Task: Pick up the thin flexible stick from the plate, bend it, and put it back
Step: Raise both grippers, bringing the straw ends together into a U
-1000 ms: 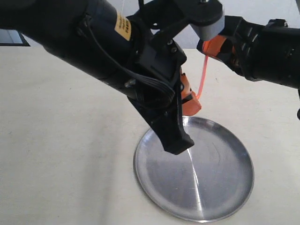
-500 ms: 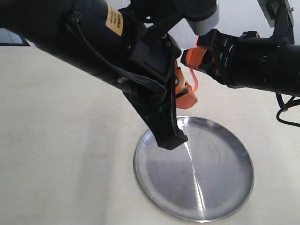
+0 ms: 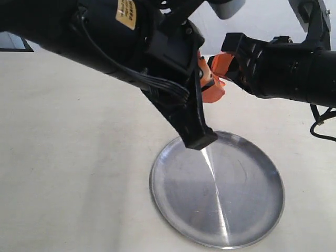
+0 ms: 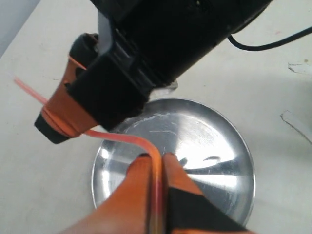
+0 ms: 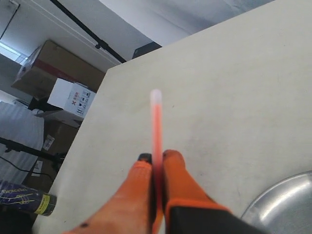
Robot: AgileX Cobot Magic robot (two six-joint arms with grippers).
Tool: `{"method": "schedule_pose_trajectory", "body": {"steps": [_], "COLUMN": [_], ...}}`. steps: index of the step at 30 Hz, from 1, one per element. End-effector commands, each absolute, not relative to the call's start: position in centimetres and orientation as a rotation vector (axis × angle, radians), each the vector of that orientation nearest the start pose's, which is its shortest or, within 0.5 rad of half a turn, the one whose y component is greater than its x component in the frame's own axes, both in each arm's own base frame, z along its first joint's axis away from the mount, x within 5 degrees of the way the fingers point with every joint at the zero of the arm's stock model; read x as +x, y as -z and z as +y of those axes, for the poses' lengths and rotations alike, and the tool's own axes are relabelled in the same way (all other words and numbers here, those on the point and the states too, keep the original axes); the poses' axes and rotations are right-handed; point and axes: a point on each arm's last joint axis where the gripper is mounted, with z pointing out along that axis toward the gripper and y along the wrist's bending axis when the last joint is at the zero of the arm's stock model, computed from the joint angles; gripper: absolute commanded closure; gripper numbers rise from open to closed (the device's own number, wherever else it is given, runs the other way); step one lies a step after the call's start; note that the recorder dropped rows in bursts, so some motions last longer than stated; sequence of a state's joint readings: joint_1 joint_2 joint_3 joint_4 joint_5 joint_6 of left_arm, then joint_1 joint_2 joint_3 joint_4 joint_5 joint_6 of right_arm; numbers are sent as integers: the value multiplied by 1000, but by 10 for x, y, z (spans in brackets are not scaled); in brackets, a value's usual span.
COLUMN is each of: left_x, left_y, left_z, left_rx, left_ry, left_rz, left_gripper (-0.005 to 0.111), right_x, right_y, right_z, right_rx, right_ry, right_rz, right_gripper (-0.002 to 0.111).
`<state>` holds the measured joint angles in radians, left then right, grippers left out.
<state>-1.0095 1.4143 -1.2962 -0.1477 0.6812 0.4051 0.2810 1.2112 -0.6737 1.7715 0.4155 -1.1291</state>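
Pinching the thin flexible stick (image 4: 114,137), the left gripper (image 4: 156,163) and right gripper (image 5: 155,160), both pressed together on it, hold it bent in the air, clear of the plate (image 3: 241,205) below. Its pale end (image 5: 156,95) projects beyond the right gripper.

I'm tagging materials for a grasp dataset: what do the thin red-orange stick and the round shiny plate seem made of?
Thin red-orange stick: probably soft plastic, smooth, slightly translucent; it curves sharply without snapping and its tip is pale. Round shiny plate: likely brushed stainless steel; it shows a bright radial glare streak and blurred reflections.
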Motion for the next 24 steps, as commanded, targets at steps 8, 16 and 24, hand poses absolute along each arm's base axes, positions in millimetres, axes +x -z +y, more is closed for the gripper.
{"method": "schedule_pose_trajectory", "body": {"steps": [8,16,24], "left_x": [180,196,204], "left_y": [-377,-375,-360], "left_z": [-261,-251,-259], "left_rx": [1245,1187,1203], "left_ry": [460,433,426], "left_rz": [1813,1856,1899], "left_gripper": [107,107,107], "right_x": [224,222,219], "right_y": [-283,-284,-286], "right_z": [112,114,117], "right_rx": [-18,-43,-85], "right_ry": [-1085,-1122,-1182], "right_rz": [2039,2034,2025], "right_gripper": [109,109,109]}}
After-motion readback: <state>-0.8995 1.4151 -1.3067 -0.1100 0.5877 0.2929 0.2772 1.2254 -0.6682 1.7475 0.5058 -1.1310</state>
